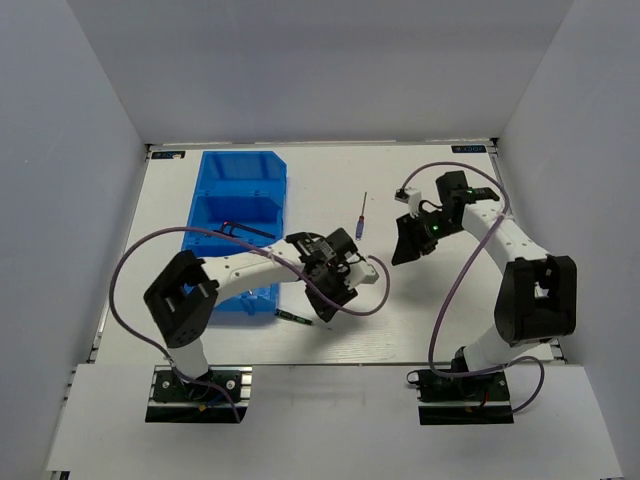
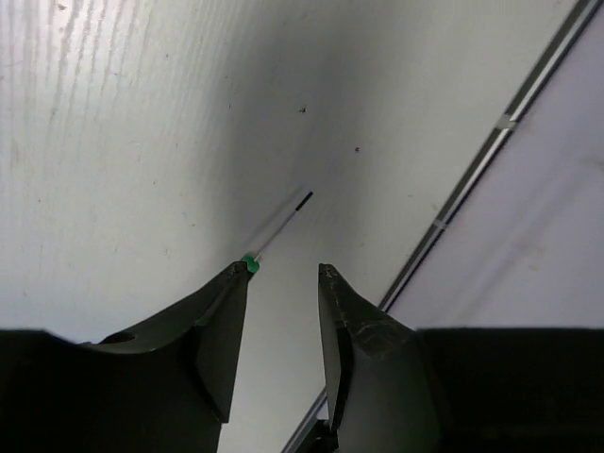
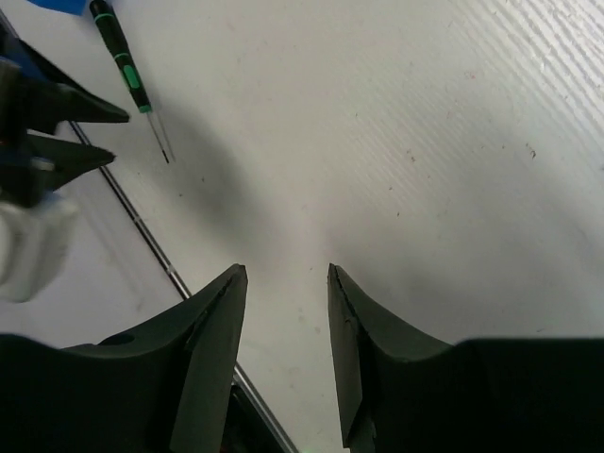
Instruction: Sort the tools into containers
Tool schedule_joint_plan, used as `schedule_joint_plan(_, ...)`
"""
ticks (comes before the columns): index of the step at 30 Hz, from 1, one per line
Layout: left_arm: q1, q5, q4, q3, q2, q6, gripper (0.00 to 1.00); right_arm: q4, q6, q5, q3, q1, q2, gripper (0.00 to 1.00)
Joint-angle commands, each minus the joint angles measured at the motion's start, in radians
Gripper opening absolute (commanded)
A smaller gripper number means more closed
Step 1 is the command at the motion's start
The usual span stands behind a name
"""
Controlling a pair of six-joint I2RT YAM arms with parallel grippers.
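Note:
The containers are three joined blue bins point(image 1: 212, 172) at the left of the table. Dark hex keys point(image 1: 238, 229) lie in the middle bin. A green-handled screwdriver point(image 1: 293, 318) lies on the table by the bins' near corner. In the left wrist view only its shaft point(image 2: 281, 223) and a bit of green show past my left finger. My left gripper point(image 2: 283, 269) is open just above the table, with the screwdriver beside it, not between the jaws. A blue-handled screwdriver point(image 1: 361, 215) lies mid-table. My right gripper point(image 3: 286, 269) hangs open and empty over bare table.
The table's near edge with its metal strip point(image 2: 472, 179) runs close to my left gripper. The right wrist view shows the green-handled screwdriver point(image 3: 120, 57) and my left gripper's fingertips point(image 3: 94, 113) at its upper left. White walls enclose the table.

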Motion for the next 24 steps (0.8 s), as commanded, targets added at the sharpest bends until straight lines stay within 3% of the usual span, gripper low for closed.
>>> schedule_joint_plan(1,-0.053,-0.134,-0.064,0.056,0.049,0.069,0.47,-0.014,-0.031,-0.078,-0.03,-0.039,-0.073,0.46)
schedule_joint_plan(12,-0.087,-0.358,-0.033,-0.031,0.035,0.057,0.54,-0.056,-0.036,-0.155,-0.058,-0.145,-0.077,0.47)
schedule_joint_plan(24,-0.087,-0.315,-0.003,-0.083,0.066,0.085,0.51,-0.06,-0.03,-0.204,-0.096,-0.232,-0.109,0.47)
